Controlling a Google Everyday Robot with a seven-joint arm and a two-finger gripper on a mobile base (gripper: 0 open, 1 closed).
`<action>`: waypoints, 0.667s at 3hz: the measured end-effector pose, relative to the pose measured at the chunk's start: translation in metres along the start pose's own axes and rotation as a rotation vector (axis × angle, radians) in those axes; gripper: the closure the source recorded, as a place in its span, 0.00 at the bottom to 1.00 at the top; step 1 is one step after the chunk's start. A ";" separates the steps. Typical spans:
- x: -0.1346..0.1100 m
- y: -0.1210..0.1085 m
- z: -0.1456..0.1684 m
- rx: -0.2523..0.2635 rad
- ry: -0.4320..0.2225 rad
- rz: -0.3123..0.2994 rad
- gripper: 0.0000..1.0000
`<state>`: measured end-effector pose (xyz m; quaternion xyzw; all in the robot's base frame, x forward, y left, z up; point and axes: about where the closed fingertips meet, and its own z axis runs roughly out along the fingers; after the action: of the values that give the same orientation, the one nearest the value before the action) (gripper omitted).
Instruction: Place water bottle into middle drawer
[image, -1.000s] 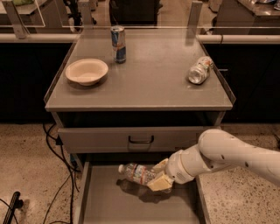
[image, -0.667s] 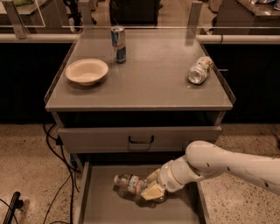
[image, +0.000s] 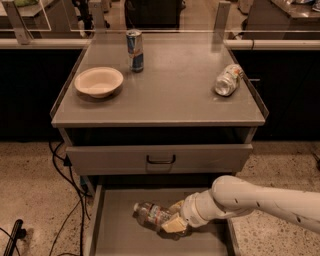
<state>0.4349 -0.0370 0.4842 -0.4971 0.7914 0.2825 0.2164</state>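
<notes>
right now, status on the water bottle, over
Gripper inside the middle drawer, shut on the water bottle. Bottle tilted, low over the drawer floor, not yet released. No obstruction seen below it.

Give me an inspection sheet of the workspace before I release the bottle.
Surface: grey cabinet top, with a drawer front bearing a black handle below it.
Job's things: water bottle tilted inside the open middle drawer; whether it touches the bottom cannot be told.
Clutter: bowl, upright blue-and-silver can and silver can on its side, all on the cabinet top.
Grippers: gripper inside the middle drawer, shut on the water bottle.
Cables: black cables on the ground left of the cabinet.
Surroundings: speckled floor.
</notes>
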 end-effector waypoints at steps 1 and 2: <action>0.012 -0.037 0.027 0.085 -0.038 0.007 1.00; 0.012 -0.037 0.028 0.085 -0.038 0.007 1.00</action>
<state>0.4649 -0.0395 0.4475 -0.4794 0.8000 0.2587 0.2514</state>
